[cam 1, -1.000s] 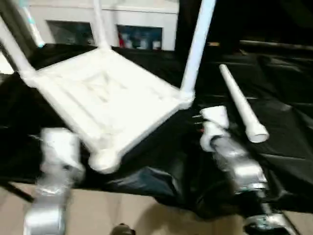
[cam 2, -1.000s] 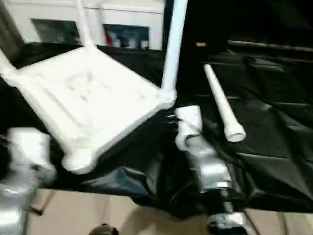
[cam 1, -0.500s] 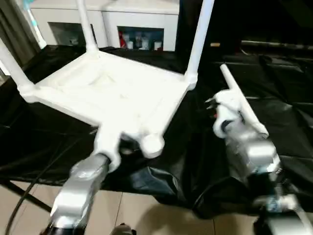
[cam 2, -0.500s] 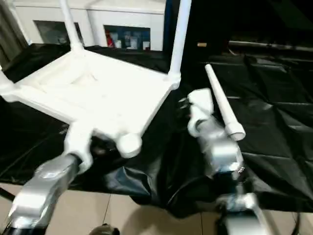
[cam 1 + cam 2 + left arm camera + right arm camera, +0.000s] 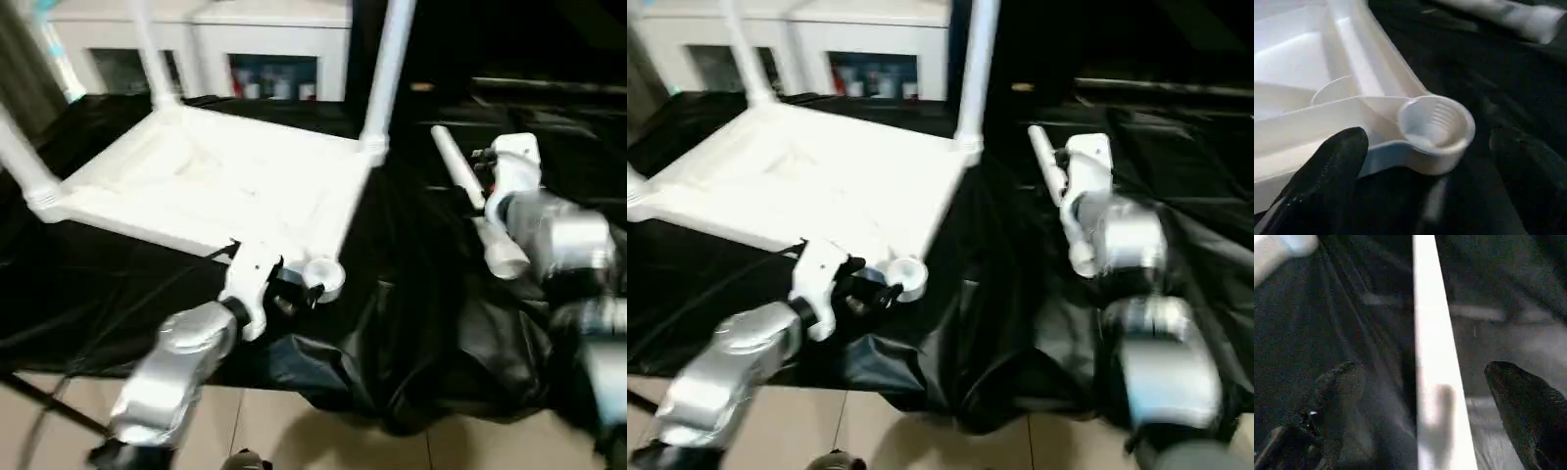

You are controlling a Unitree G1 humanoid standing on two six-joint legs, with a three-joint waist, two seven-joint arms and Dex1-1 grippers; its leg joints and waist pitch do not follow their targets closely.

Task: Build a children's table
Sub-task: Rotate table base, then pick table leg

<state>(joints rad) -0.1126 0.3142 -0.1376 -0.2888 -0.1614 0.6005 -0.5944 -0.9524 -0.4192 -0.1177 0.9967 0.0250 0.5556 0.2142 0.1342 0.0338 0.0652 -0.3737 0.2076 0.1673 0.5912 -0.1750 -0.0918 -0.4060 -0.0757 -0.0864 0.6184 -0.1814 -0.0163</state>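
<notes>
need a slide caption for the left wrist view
Left gripper, open, straddling the empty corner socket of the upturned white table top.

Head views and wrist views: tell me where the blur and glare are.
Left eye view: the right forearm is smeared by motion, the table top glares white. Left wrist view: the corner socket is fairly sharp, the fingers soft. Right wrist view: the loose leg is blurred.

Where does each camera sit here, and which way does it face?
Left eye, right eye: on the head, looking down over both silver forearms at the upturned table top and loose leg.
Left wrist: along the open left hand at the empty corner socket.
Right wrist: along the open right hand, straddling that leg.
Shared: socket and loose leg appear in head and wrist views.
</notes>
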